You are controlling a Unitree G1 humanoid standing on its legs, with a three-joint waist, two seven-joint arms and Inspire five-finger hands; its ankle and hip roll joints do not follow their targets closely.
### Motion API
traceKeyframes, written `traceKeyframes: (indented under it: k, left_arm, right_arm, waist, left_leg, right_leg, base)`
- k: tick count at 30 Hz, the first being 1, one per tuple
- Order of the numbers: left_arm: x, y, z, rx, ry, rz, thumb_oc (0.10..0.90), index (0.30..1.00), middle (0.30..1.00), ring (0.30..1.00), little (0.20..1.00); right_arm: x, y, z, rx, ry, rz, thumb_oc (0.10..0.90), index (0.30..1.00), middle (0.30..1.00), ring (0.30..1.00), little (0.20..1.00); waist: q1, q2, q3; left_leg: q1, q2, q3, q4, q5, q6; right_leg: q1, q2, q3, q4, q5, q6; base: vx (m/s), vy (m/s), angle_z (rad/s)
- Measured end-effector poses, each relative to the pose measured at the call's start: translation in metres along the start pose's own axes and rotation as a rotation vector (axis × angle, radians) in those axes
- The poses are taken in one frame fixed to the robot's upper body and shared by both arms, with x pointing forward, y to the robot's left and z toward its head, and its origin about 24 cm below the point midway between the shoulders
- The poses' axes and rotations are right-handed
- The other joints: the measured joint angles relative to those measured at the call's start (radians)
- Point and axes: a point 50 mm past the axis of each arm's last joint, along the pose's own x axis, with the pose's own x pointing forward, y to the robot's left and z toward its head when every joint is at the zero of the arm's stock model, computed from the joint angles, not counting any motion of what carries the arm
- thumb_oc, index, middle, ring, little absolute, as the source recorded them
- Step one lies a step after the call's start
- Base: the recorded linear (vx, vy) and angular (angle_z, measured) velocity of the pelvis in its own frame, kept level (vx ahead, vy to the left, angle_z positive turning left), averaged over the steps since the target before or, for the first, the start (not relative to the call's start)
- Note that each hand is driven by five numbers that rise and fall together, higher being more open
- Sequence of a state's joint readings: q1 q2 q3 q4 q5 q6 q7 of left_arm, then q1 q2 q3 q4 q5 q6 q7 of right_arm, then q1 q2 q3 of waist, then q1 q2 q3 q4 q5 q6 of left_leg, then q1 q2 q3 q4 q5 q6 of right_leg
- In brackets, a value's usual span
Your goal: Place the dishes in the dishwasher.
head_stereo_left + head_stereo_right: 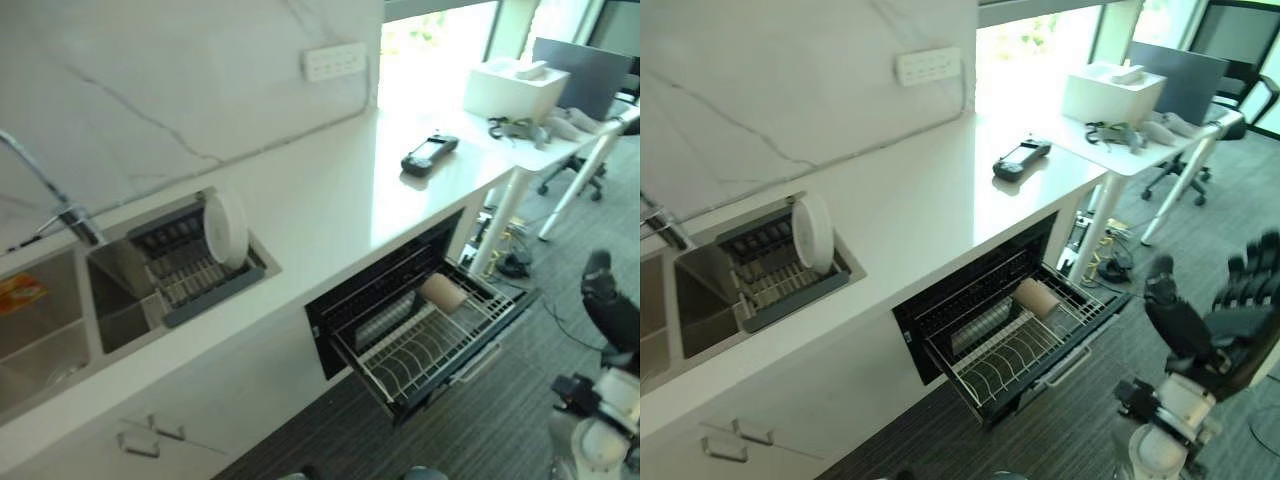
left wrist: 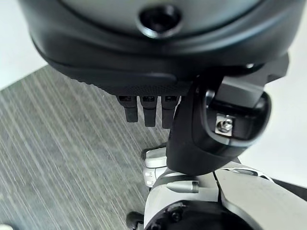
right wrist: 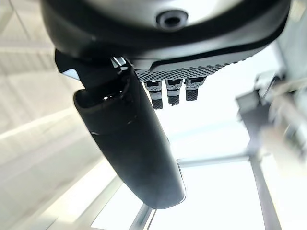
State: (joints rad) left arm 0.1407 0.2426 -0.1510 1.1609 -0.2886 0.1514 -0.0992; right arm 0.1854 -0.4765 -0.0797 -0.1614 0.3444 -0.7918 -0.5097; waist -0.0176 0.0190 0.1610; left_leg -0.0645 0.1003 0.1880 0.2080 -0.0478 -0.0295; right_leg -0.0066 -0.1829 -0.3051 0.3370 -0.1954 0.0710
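Faucet (image 1: 55, 200) stands at far left over the sink (image 1: 40, 320). Just beside the sink, a recessed dish rack (image 1: 195, 265) sits in the white counter (image 1: 330, 200); one white plate (image 1: 225, 228) stands upright on edge in it. Left hand (image 2: 192, 129): fingers short and relaxed, thumb out, holding nothing, grey striped floor past it. Below the counter edge the dishwasher (image 1: 350, 300) is open, its wire rack (image 1: 425, 345) pulled out over the floor; a tan cup (image 1: 443, 292) lies on its side at the rack's back. A black handheld device (image 1: 429, 152) lies on the counter further right, a white box (image 1: 513, 88) beyond it. Right hand (image 1: 1200, 325) is raised at far right, well apart from the rack, fingers spread, empty.
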Motion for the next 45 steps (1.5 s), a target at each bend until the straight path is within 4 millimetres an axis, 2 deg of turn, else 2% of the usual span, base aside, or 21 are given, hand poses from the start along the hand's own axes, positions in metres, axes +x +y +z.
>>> traceKeyframes:
  k: [3,5,6,7,8,12,14,15,16,17,21,26,34,36,40,45]
  left_arm:
    - [0.0,-0.002,0.0,-0.003,-0.005,-0.005,0.8,0.9,0.9,0.9,0.9]
    - [0.001,-0.003,0.0,-0.012,-0.01,-0.005,0.8,0.9,0.9,0.9,0.9]
    - [0.001,-0.003,0.0,-0.011,-0.011,-0.008,0.8,0.9,0.9,0.9,0.9]
    - [0.001,-0.006,-0.005,-0.013,0.005,-0.024,0.8,0.9,0.9,0.9,0.9]
    - [0.001,-0.008,-0.008,-0.016,0.019,-0.031,0.8,0.9,0.9,0.9,0.9]
    - [0.0,-0.012,-0.029,-0.039,0.075,-0.057,0.8,0.9,0.9,0.9,0.9]
    - [0.0,-0.009,-0.033,-0.064,0.083,-0.048,0.8,0.9,0.9,0.9,0.9]
    - [0.0,-0.009,-0.033,-0.065,0.083,-0.048,0.8,0.9,0.9,0.9,0.9]
    - [-0.001,-0.007,-0.035,-0.089,0.084,-0.041,0.8,0.9,0.9,0.9,0.9]
    - [-0.001,-0.005,-0.033,-0.1,0.078,-0.037,0.8,0.9,0.9,0.9,0.9]
    - [-0.001,0.0,-0.025,-0.099,0.051,-0.026,0.8,0.9,0.9,0.9,0.9]
    - [0.0,0.001,-0.019,-0.112,0.035,-0.024,0.8,0.9,0.9,0.9,0.9]
    - [0.0,0.003,-0.017,-0.123,0.03,-0.018,0.8,0.9,0.9,0.9,0.9]
    - [0.0,0.003,-0.014,-0.121,0.027,-0.023,0.8,0.9,0.9,0.9,0.9]
    - [0.0,0.006,-0.007,-0.115,0.012,-0.029,0.8,0.9,0.9,0.9,0.9]
    - [0.0,0.007,-0.007,-0.114,0.01,-0.026,0.8,0.9,0.9,0.9,0.9]
  right_arm:
    - [0.012,0.026,0.004,0.06,-0.048,0.162,0.8,0.9,0.9,0.9,0.9]
    - [0.017,0.041,0.002,0.1,-0.034,0.243,0.8,0.9,0.9,0.9,0.9]
    - [0.018,0.047,0.0,0.109,-0.027,0.274,0.8,0.9,0.9,0.9,0.9]
    - [0.022,0.058,-0.002,0.137,-0.006,0.323,0.8,0.9,0.9,0.9,0.9]
    - [0.024,0.063,-0.003,0.162,0.004,0.331,0.8,0.9,0.9,0.9,0.9]
    - [0.04,0.077,-0.006,0.215,0.035,0.338,0.8,0.9,0.9,0.9,0.9]
    - [0.051,0.086,-0.005,0.254,0.036,0.339,0.8,0.9,0.9,0.9,0.9]
    - [0.051,0.087,-0.005,0.255,0.036,0.339,0.8,0.9,0.9,0.9,0.9]
    - [0.059,0.095,-0.006,0.288,0.043,0.335,0.8,0.9,0.9,0.9,0.9]
    - [0.063,0.098,-0.007,0.298,0.048,0.327,0.8,0.9,0.9,0.9,0.9]
    - [0.078,0.119,-0.023,0.339,0.12,0.273,0.8,0.9,0.9,0.9,0.9]
    - [0.085,0.132,-0.033,0.293,0.19,0.238,0.8,0.9,0.9,0.9,0.9]
    - [0.114,0.131,-0.044,0.187,0.229,0.15,0.8,0.9,0.9,0.9,0.9]
    - [0.129,0.134,-0.047,0.156,0.238,0.116,0.8,0.9,0.9,0.9,0.9]
    - [0.155,0.125,-0.038,0.12,0.2,0.046,0.8,0.9,0.9,0.9,0.9]
    - [0.168,0.109,-0.037,0.068,0.183,-0.027,0.8,0.9,0.9,0.9,0.9]
  waist:
    - [0.043,0.003,-0.005]
    - [0.065,-0.003,-0.011]
    - [0.091,-0.006,-0.016]
    - [0.134,-0.011,-0.018]
    - [0.136,-0.012,-0.02]
    - [0.199,-0.016,-0.022]
    - [0.225,-0.017,-0.022]
    - [0.225,-0.017,-0.022]
    - [0.25,-0.018,-0.023]
    - [0.248,-0.02,-0.022]
    - [0.295,-0.025,-0.02]
    - [0.333,-0.027,-0.019]
    - [0.352,-0.039,-0.007]
    - [0.355,-0.035,-0.002]
    - [0.36,-0.032,0.016]
    - [0.361,-0.031,0.02]
  left_leg:
    - [-0.008,-0.012,-0.018,0.006,0.001,0.005]
    - [-0.016,-0.024,-0.051,0.018,-0.003,0.009]
    - [-0.025,-0.027,-0.061,0.025,-0.004,0.011]
    - [-0.043,-0.034,-0.078,0.037,-0.01,0.013]
    - [-0.051,-0.038,-0.088,0.045,-0.012,0.015]
    - [-0.083,-0.056,-0.119,0.078,-0.018,0.017]
    - [-0.1,-0.067,-0.136,0.089,-0.027,0.029]
    - [-0.1,-0.067,-0.136,0.089,-0.027,0.029]
    - [-0.105,-0.082,-0.151,0.093,-0.029,0.032]
    - [-0.108,-0.085,-0.165,0.095,-0.029,0.031]
    - [-0.129,-0.104,-0.184,0.109,-0.028,0.037]
    - [-0.155,-0.122,-0.2,0.121,-0.025,0.045]
    - [-0.161,-0.154,-0.246,0.122,-0.019,0.045]
    - [-0.159,-0.157,-0.248,0.122,-0.019,0.045]
    - [-0.147,-0.16,-0.254,0.124,-0.02,0.046]
    - [-0.148,-0.16,-0.259,0.122,-0.02,0.046]
  right_leg:
    - [0.009,-0.011,-0.022,0.009,-0.006,-0.001]
    - [0.028,-0.024,-0.06,0.016,-0.02,0.004]
    - [0.028,-0.028,-0.071,0.018,-0.023,0.003]
    - [0.031,-0.032,-0.094,0.028,-0.028,0.007]
    - [0.033,-0.037,-0.105,0.028,-0.029,0.008]
    - [0.053,-0.049,-0.155,0.024,-0.034,0.01]
    - [0.06,-0.057,-0.179,0.022,-0.034,0.01]
    - [0.06,-0.057,-0.18,0.022,-0.034,0.01]
    - [0.074,-0.06,-0.203,0.019,-0.034,0.013]
    - [0.083,-0.064,-0.219,0.016,-0.034,0.013]
    - [0.092,-0.07,-0.24,0.013,-0.038,0.017]
    - [0.103,-0.08,-0.274,0.004,-0.038,0.019]
    - [0.141,-0.081,-0.308,-0.035,-0.035,0.024]
    - [0.149,-0.08,-0.314,-0.043,-0.033,0.028]
    - [0.162,-0.077,-0.32,-0.056,-0.03,0.034]
    - [0.164,-0.074,-0.32,-0.06,-0.031,0.036]
  base:
    - [0.04,0.005,0.29]
    - [0.03,-0.011,0.51]
    - [0.05,-0.007,0.51]
    - [0.05,0.0,0.43]
    - [0.04,0.013,0.5]
    - [0.03,0.019,0.41]
    - [0.03,0.017,0.31]
    - [0.02,0.017,0.35]
    - [0.01,0.029,0.41]
    - [0.0,0.031,0.59]
    - [0.02,0.047,0.29]
    - [0.03,0.046,0.28]
    - [0.05,0.02,0.22]
    - [0.07,0.015,0.14]
    - [0.06,0.003,0.04]
    - [0.03,-0.007,0.02]
